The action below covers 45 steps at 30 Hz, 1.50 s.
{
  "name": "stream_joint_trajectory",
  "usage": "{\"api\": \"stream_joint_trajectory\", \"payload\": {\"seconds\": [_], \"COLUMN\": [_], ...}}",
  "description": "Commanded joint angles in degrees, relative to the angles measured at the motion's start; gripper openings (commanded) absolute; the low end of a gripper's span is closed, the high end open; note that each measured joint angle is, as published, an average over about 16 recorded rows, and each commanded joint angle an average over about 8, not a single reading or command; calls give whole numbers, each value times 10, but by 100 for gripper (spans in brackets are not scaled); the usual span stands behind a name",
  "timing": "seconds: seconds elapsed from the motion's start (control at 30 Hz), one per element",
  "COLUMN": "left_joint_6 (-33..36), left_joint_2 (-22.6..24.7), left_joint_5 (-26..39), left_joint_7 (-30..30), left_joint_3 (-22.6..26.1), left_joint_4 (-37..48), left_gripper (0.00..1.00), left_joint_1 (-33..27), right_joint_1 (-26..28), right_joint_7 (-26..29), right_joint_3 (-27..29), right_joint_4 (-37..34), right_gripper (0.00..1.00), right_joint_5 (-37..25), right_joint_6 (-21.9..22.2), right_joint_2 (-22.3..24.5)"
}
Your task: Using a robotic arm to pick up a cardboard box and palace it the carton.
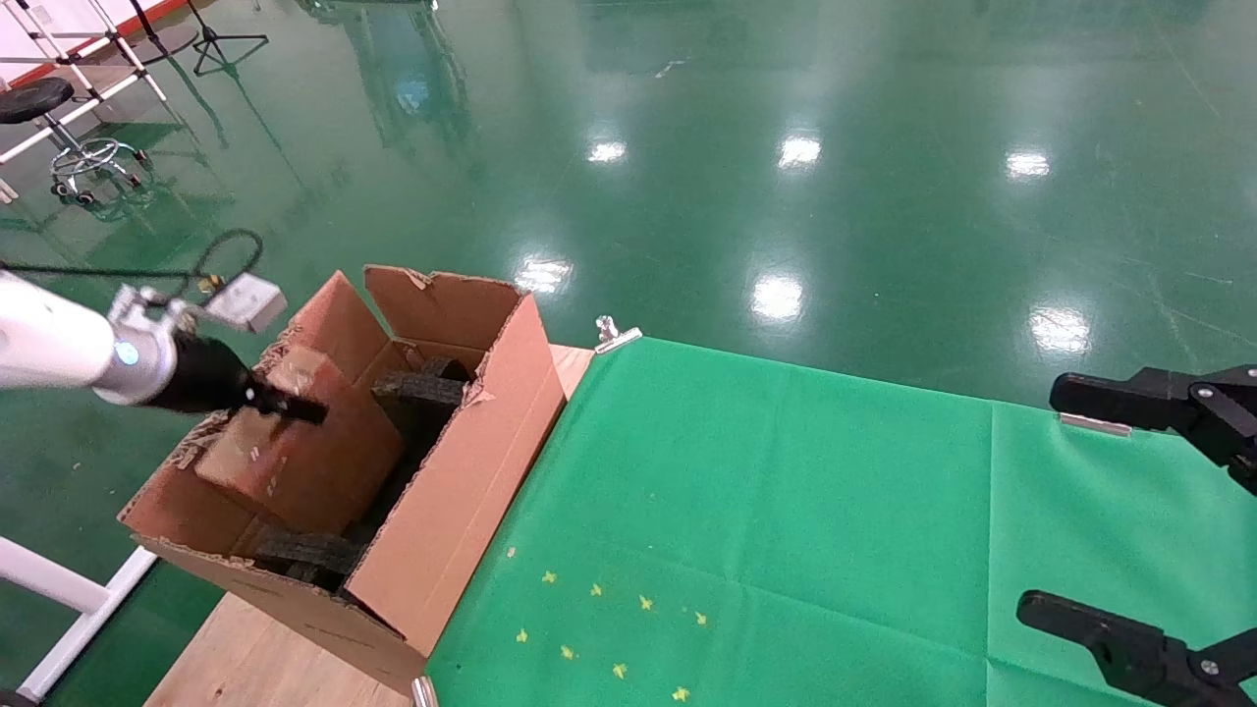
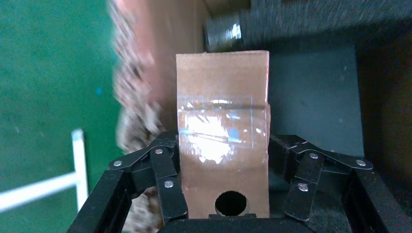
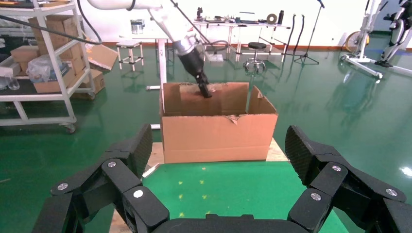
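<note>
While the drop is pending: the scene is set out below, with every place given relative to the large brown corrugated carton [image 1: 462, 462] with torn-edged upright flaps.
Cardboard box: the small closed plain brown rectangular cardboard box [image 1: 295, 447] is held inside the carton's open mouth, tilted, above the black foam pieces [image 1: 417, 393].
Left gripper: the black two-fingered gripper [image 2: 221, 194] of the white robotic arm [image 1: 49, 344] is reached in over the carton's far-left flap and is seen clamped on the cardboard box, a finger [image 2: 167, 189] pressed on each broad side.
Right gripper: the all-black right gripper [image 3: 214, 194] is parked well apart from the carton, over the green cloth [image 1: 786, 511], with its fingers spread and nothing between them.
Handling: the cardboard box is judged light, stiff but crushable, with a glossy tape strip [image 2: 218, 128] that may slip.
Hold: opposite side walls, clear of the tape, are judged the best place.
Risk: a snag on the foam or flaps is possible.
</note>
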Motion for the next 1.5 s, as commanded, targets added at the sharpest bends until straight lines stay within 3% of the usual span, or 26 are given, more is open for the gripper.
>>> {"api": "stream_joint_trajectory", "payload": {"seconds": [0.03,0.2,0.23,0.47,0.5,1.3,1.5], "left_joint_6": [-7,-27,-30,-52,-54,-41,-33], "left_joint_2": [6,16,17,24,24,20,6], "left_joint_5": [1,-3,-4,-6,-7,-4,-21], "left_joint_7": [-11,-29,-31,-38,-39,-37,-14], "left_joint_3": [0,-2,-2,-4,-4,-4,-16], "left_joint_4": [11,16,16,18,18,17,-7], "left_gripper": [0,0,6,94,100,100,100], "left_joint_1": [10,31,34,49,50,44,25], "right_joint_1": [0,0,0,0,0,0,0], "right_joint_7": [0,0,0,0,0,0,0], "right_joint_3": [0,0,0,0,0,0,0], "right_joint_4": [0,0,0,0,0,0,0], "right_gripper": [100,100,100,100,100,100,100], "right_joint_5": [0,0,0,0,0,0,0], "right_joint_6": [0,0,0,0,0,0,0], "right_joint_2": [0,0,0,0,0,0,0]}}
